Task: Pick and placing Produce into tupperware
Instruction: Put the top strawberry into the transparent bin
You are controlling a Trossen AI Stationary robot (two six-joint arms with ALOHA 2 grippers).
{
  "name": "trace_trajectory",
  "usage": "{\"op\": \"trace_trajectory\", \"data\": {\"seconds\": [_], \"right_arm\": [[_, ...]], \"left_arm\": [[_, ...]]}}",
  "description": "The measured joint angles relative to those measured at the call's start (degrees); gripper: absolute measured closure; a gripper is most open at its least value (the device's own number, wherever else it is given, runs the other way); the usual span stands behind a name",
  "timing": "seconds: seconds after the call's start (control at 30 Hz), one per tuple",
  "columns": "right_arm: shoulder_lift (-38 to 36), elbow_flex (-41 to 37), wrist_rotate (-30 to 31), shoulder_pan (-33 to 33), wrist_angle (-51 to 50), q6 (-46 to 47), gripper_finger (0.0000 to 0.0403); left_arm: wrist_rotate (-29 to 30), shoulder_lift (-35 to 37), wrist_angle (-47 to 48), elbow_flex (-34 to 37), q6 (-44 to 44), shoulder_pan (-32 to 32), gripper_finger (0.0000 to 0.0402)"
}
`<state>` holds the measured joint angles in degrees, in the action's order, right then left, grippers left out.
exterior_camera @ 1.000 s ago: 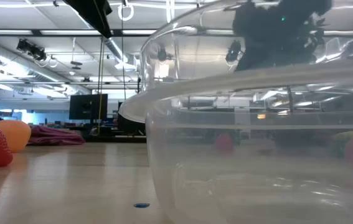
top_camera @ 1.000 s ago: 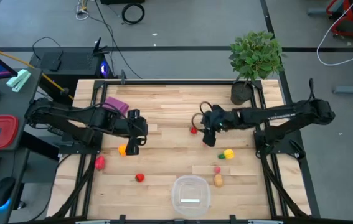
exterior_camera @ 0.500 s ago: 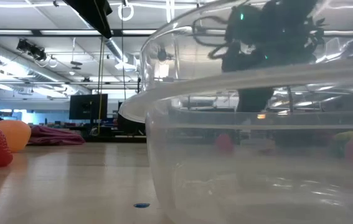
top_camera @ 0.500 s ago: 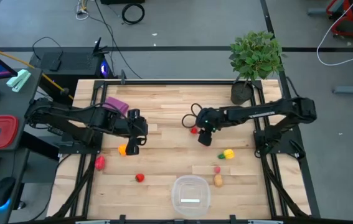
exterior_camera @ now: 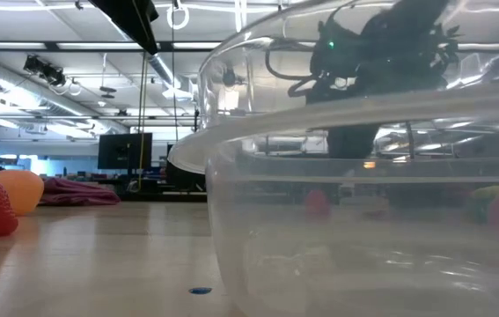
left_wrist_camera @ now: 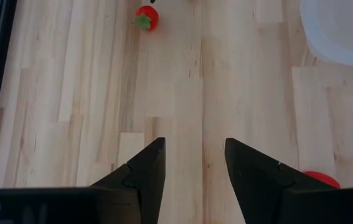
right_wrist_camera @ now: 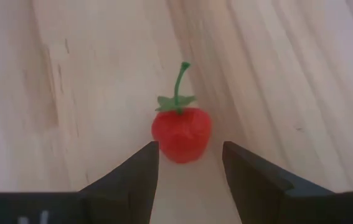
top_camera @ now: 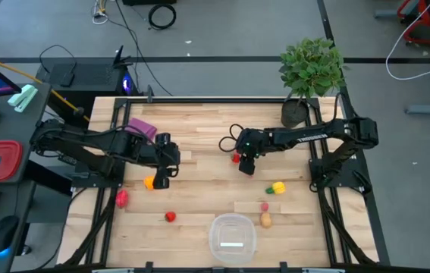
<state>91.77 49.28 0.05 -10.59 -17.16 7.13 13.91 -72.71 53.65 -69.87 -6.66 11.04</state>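
since the earlier high view, only the right arm has shifted: it has drawn leftward across the centre of the frame, and the right gripper [top_camera: 246, 167] now sits just beside the red cherry [top_camera: 236, 158], while the left arm is where it was.

going from the biggest thing down: the wooden table [top_camera: 199, 129] fills the middle of the high view. at its lower centre stands the tupperware [top_camera: 233, 236], and as far as that view shows, nothing is in it yet. so the task looks to be at its very start, with every piece of produce still on the wood.

the left gripper [top_camera: 161, 177] waits at centre left, fingers apart and empty in its wrist view, just beside the orange piece [top_camera: 149, 182]. the right gripper's fingers stand apart too, holding nothing; in the right wrist view the cherry lies just ahead of the gap between them, stem up, untouched.

the rest of the produce is scattered: a pink-red piece [top_camera: 121, 199] at lower left, a small red strawberry [top_camera: 170, 217] left of the tub, a yellow piece [top_camera: 278, 187] right of centre, and a small pink piece [top_camera: 265, 206] above a tan piece [top_camera: 265, 221], both just right of the tub.

by my reading, the step in hand is lining up on the cherry; closing on it, carrying it and all the other pieces remain.
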Motion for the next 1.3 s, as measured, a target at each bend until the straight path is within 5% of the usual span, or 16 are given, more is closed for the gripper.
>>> {"op": "trace_trajectory", "data": {"seconds": [1.03,1.3], "right_arm": [[5.44,0.03,-1.99,-0.54,6.79,-0.65,0.0214],[6.60,-0.07,-1.79,-0.54,5.90,0.16,0.0156]], "left_arm": [[0.02,-0.02,-0.55,0.00,0.44,0.01,0.0229],[0.02,-0.02,-0.57,0.00,0.44,0.01,0.0229]]}}
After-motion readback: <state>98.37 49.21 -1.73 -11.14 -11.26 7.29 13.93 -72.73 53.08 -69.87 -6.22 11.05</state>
